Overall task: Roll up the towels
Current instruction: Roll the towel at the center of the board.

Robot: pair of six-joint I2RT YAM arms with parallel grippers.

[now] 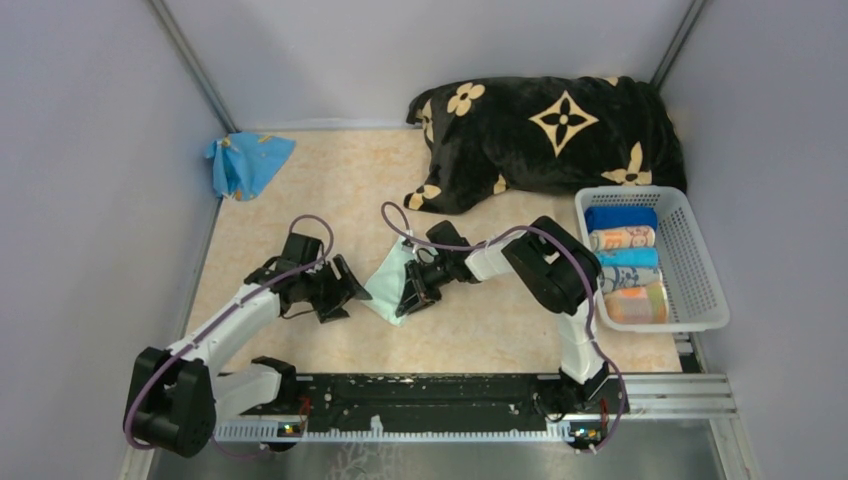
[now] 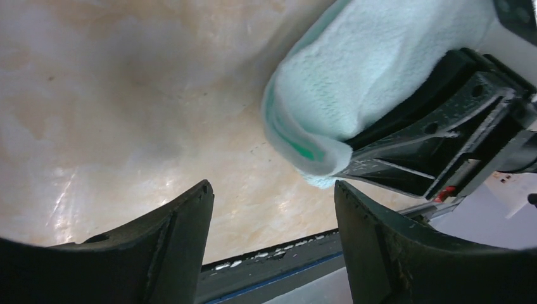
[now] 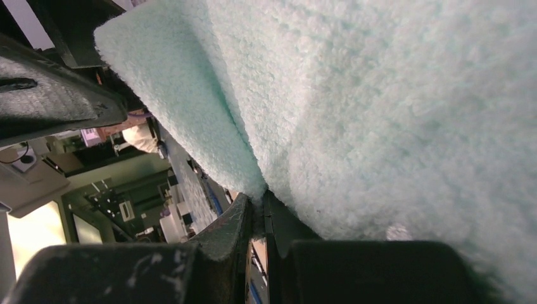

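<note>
Your thin mint-green cloth towel [image 1: 383,283] is near the middle of the beige table [image 1: 300,200], pinched by the right gripper [image 1: 412,297]; only that arm's wrist view shows you its fingers clamped tight on a doubled fold of the cloth. The left wrist view adds that the left gripper [image 2: 272,190] gapes with nothing between its fingers, just beside the towel's folded edge. From above alone you see the rolled towels [image 1: 622,262] lying in the white plastic basket [image 1: 700,260] at the right

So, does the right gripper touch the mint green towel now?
Touching. The right wrist view shows the right gripper shut on a fold of the mint green towel, with the cloth pinched between its two fingers.
</note>
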